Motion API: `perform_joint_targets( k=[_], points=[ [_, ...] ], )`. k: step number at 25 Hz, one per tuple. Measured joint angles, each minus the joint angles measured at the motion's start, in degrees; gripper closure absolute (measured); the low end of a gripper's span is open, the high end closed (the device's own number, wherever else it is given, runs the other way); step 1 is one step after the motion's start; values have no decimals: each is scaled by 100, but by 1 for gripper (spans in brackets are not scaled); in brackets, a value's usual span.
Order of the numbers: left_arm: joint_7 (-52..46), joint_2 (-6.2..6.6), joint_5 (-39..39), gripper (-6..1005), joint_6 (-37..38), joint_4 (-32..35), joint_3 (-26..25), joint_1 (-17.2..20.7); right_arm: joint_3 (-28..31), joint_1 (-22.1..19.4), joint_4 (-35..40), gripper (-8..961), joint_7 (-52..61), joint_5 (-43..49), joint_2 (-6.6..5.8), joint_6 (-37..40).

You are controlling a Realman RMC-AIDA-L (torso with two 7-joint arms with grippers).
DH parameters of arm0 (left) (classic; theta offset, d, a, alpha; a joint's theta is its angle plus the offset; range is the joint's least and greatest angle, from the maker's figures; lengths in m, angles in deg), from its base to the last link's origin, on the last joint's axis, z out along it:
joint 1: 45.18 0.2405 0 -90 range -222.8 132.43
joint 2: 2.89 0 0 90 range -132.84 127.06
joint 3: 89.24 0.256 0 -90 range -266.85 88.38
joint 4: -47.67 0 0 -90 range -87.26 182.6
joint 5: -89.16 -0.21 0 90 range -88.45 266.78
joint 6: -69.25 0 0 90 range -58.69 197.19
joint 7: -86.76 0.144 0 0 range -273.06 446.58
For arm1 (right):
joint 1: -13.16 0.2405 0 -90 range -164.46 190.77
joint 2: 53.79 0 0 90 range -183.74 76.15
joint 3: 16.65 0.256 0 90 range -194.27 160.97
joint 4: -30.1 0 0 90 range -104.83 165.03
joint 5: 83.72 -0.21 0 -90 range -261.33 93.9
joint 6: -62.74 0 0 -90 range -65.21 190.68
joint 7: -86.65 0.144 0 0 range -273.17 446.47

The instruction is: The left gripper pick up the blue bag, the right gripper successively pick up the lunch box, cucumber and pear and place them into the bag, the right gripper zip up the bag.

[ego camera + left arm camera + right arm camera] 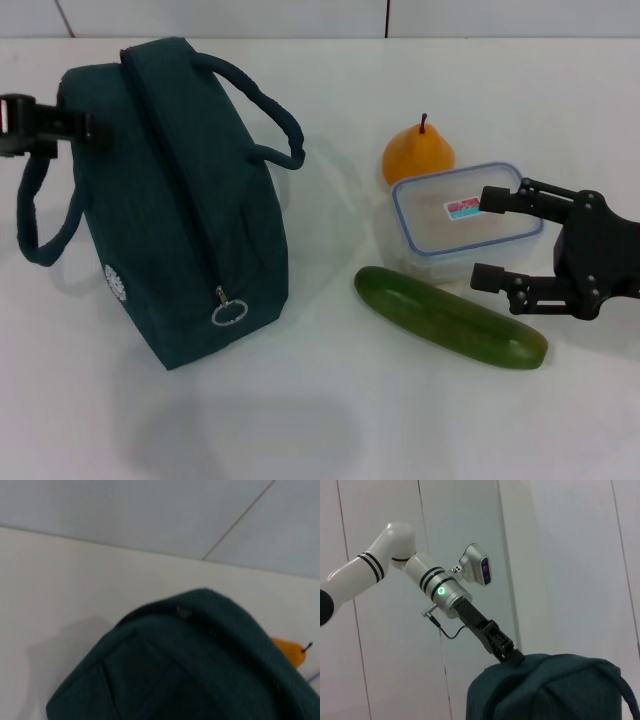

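Head view — white table (330, 420), pale panelled wall (300, 15); right pincer (485, 238) wide — left's state unclear.

A white table (330, 420) carries a dark teal bag (190, 230), standing upright at left. At right lie a cucumber (450, 317), a clear lunch box (465, 222) and a pear (417, 153).

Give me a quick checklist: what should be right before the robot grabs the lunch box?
1. Left hand on the bag: ok, it meets the bag's top end.
2. Bag upright: ok.
3. Bag open for loading: ok, the zipper pull sits at the end and the zip looks undone.
4. Right hand open: ok, fingers spread at the lunch box.
5. Lunch box lid on: ok.
6. Cucumber and pear clear of the box: cannot tell, both sit very close.
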Motion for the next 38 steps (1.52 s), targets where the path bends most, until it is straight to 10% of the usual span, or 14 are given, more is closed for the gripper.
perform_joint_targets(
  k=[9, 22, 38],
  points=[
    [369, -145, -300, 188, -33, 21, 528, 28, 1, -26, 0, 98, 0, -4, 4, -15],
    [576, -355, -259, 702, -50, 39, 517, -21, 144, -137, -3, 98, -12, -46, -5, -12],
    [394, -462, 7, 959, -39, 80, 545, -50, 2267, -256, -905, 98, 2133, -74, -222, -1879]
  ],
)
